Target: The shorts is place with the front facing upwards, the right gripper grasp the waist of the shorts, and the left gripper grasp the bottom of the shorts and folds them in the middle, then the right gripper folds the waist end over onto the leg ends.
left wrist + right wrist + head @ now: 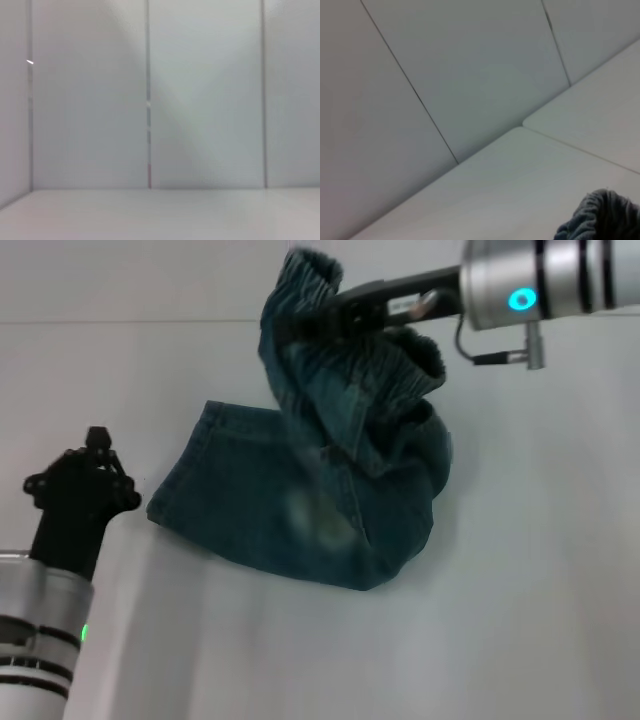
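Observation:
The blue-green denim shorts [330, 510] lie folded lengthwise on the white table, with a pale faded patch facing up. Their ruffled waist [310, 300] is lifted off the table at the back, and my right gripper [335, 312] is starting to open on it, reaching in from the upper right. The flat leg ends [185, 475] rest on the table at the left. My left gripper [85, 480] stands at the left front, a short way from the leg ends and touching nothing. A bit of the gathered waist [602, 217] shows in the right wrist view.
White table [520, 620] all around the shorts, with a white panelled wall [150, 100] behind it. Nothing else stands on the table.

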